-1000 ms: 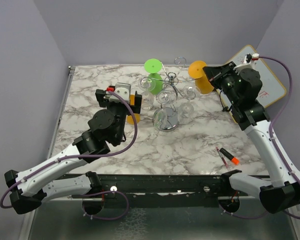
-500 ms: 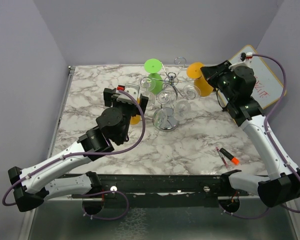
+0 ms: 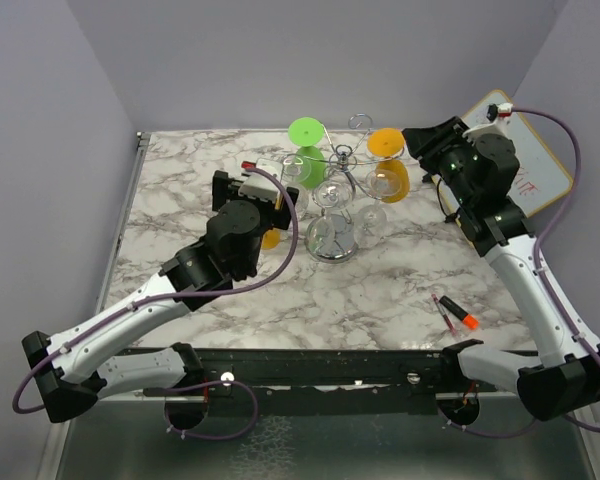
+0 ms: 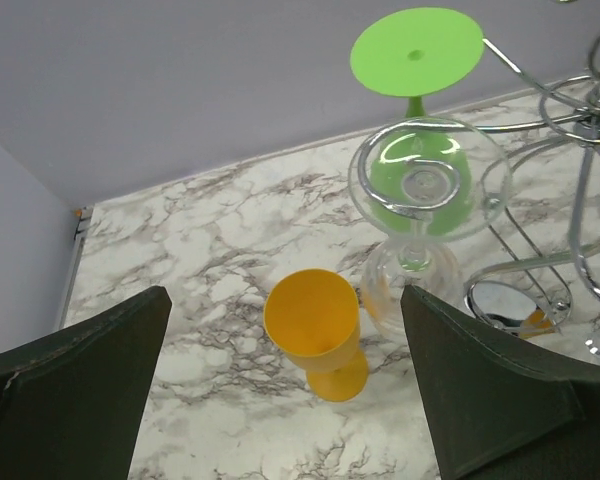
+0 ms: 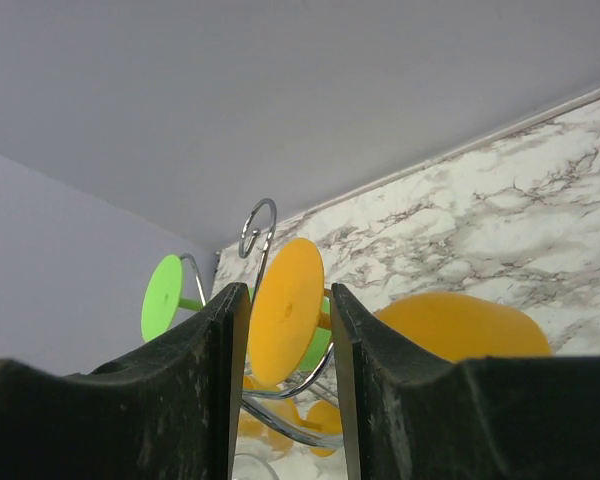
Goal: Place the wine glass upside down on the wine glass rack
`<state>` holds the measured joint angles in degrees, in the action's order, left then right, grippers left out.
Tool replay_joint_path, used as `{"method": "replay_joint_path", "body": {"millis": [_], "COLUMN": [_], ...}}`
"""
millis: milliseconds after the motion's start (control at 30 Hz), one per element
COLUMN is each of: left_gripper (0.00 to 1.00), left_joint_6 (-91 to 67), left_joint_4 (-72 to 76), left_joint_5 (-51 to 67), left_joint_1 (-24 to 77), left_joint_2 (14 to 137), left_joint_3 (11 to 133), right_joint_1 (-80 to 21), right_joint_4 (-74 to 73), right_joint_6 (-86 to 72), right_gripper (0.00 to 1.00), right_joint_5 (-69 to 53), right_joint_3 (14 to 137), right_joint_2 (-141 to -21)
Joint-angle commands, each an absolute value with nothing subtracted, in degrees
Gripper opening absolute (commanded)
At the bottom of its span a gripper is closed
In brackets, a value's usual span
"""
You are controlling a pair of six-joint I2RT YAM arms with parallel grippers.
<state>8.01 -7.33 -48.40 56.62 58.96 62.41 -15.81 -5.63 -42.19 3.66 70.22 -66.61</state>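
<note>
The table (image 3: pixel 400 290) is showing white marble veined in grey. The wine glass rack (image 3: pixel 332 240) is gleaming chrome silver. The wine glass (image 3: pixel 389 180) by the right arm is glowing orange (foot and bowl alike). A second glass (image 3: pixel 305 135) is showing lime green, a third (image 4: pixel 427 185) is looking colourless, and the upright goblet (image 4: pixel 313 325) is showing yellow-orange. The marker (image 3: pixel 456 314) is showing black with an orange-red end. The whiteboard (image 3: pixel 540 175) is showing white, tan-framed, with red scribbles.

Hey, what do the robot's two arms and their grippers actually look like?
The left arm and right arm have white links with bulky black joints, and a purple cable loops along each. The fingers are flat, dark, slightly scuffed wedges. Each wrist carries a small white block with a red tab.
</note>
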Motion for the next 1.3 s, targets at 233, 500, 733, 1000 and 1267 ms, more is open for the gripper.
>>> {"method": "replay_joint_path", "body": {"millis": [233, 500, 733, 1000, 1267], "left_gripper": [0.99, 0.94, 0.9, 0.72, 0.61], "left_joint_6": [-8.35, -16.59, -24.4, -24.35, -22.57], "left_joint_4": [-20.36, -23.27, -23.7, -22.76, -24.65], "left_joint_5": [-38.13, -27.43, -12.55, -4.35, -2.21], "left_joint_1": [42.13, 29.96, 19.58, 17.06, 17.05], "left_joint_2": [61.78, 65.67, 71.63, 79.8, 80.24], "left_joint_3": [68.87, 68.9, 67.73, 69.28, 65.28], "right_joint_1": [-15.85, -15.89, -15.89, -15.85, -15.83], "right_joint_4": [-5.95, -9.02, -12.41, -21.03, -24.51], "right_joint_6": [-39.7, -37.96, -38.12, -36.52, -35.61], "right_gripper": [0.52, 0.58, 0.58, 0.58, 0.58], "right_joint_5": [9.12, 9.87, 10.42, 14.86, 18.16], "right_joint_3": [68.33, 65.81, 60.96, 60.41, 59.79], "right_joint_2": [-59.09, -52.37, -44.22, -36.8, -32.8]}}
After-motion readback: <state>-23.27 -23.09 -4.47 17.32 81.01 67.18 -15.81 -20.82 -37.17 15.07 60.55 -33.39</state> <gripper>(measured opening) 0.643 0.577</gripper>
